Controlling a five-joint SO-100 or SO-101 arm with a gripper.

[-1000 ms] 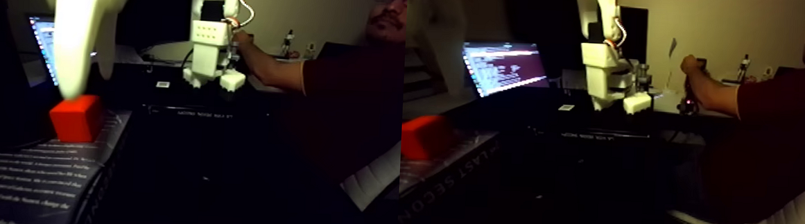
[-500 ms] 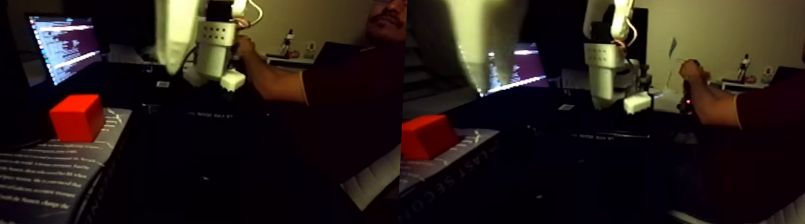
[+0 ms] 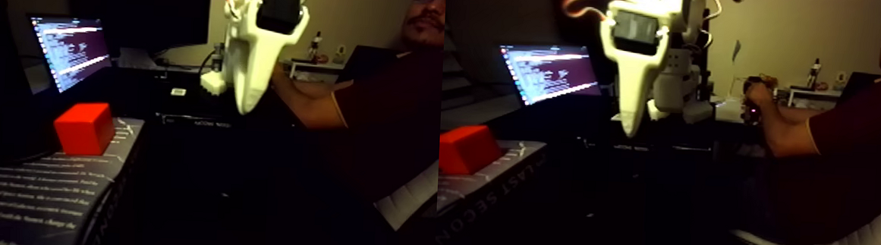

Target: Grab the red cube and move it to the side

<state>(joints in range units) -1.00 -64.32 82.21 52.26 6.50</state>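
Fixed view: red cube (image 3: 84, 127) lower left, well apart from fingers (image 3: 249, 97).

Matte red cube (image 3: 84, 127); glossy white plastic fingers (image 3: 246, 96).

The cube (image 3: 458, 149) is cut off at the right half's left edge. The gripper (image 3: 244, 108) is blurred, jaw state unreadable.
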